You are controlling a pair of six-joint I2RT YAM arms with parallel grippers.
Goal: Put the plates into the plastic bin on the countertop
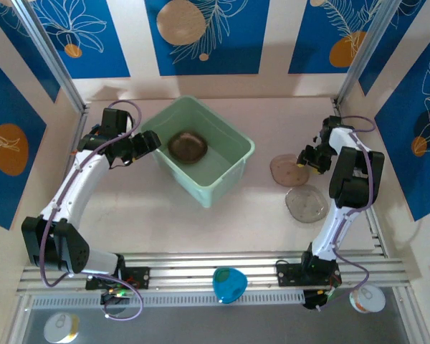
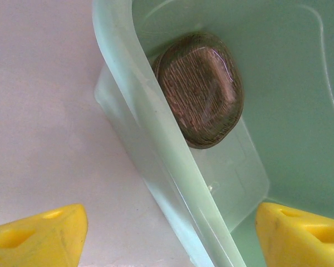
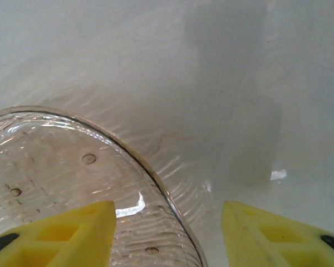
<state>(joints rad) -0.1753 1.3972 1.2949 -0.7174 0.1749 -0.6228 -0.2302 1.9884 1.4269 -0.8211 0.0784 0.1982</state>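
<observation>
You have no word, number, label or brand to read anywhere here (the blue wall panels (image 1: 229, 57) carry only white leaf outlines and orange discs, and the walls of the plastic bin (image 1: 229, 175) are plain).

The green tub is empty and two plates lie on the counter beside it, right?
No: the tub holds a brownish plate, as the top view shows. The pinkish plate and clear plate do lie on the counter beside it.

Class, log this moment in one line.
left fingers open astride bin wall | right fingers open at countertop plate | stacked plates binned
</observation>
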